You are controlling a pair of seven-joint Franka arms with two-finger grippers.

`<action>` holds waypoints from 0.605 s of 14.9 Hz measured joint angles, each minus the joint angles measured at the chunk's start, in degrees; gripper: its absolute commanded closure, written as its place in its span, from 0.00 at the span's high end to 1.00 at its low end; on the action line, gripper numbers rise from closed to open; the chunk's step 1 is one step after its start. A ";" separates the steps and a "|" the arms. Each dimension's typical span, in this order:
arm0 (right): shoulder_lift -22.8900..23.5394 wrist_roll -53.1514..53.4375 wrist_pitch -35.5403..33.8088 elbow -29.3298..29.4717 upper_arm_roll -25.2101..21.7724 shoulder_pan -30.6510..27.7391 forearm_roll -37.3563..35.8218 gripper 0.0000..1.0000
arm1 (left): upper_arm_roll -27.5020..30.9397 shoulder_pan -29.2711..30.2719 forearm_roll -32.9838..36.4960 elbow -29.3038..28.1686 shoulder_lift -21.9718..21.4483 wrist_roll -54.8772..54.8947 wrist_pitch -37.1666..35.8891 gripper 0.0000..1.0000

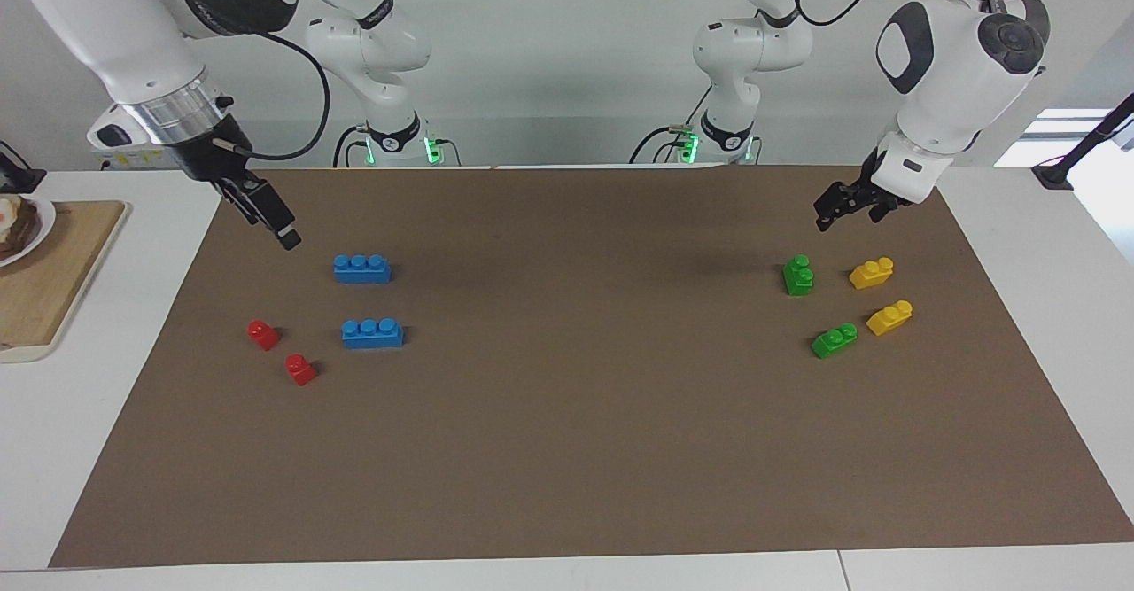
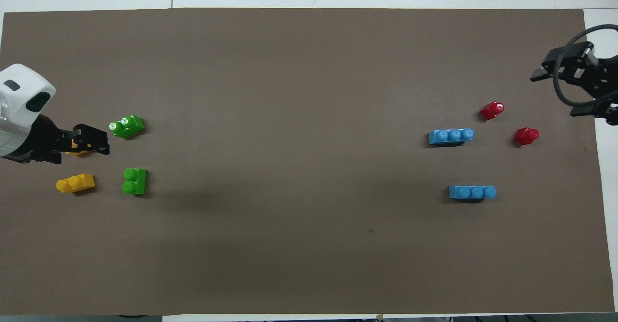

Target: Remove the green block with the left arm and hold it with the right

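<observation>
Both hands open and empty, the left gripper (image 1: 849, 206) hangs above the mat, seemingly over the gap between the two green blocks, and has risen away from them, while the right gripper (image 1: 266, 214) waits above the mat's edge.

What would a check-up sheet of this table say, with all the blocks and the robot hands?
Surface: brown mat on a white table, flat.
Job's things: two green blocks lie loose on the mat at the left arm's end.
Clutter: two yellow blocks, two blue blocks, two red blocks.
Grippers: left gripper and right gripper raised, open, empty.
Cables: black cable loops by the right arm.
Surroundings: wooden board with a plate.
</observation>
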 measured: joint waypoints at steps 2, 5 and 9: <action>-0.86 -7.54 -0.82 0.11 -0.04 -0.03 -1.73 1.00 | -0.04 -0.15 0.00 0.01 -0.70 0.00 -0.68 1.00; -2.11 -16.28 -3.30 0.25 -0.04 -0.03 -4.13 1.00 | -0.21 -0.29 0.00 0.56 -1.63 0.01 -3.43 1.00; -3.01 -21.02 -6.88 0.32 -0.04 -0.03 -5.97 1.00 | -0.20 -0.29 0.00 6.50 -0.59 0.02 -8.22 1.00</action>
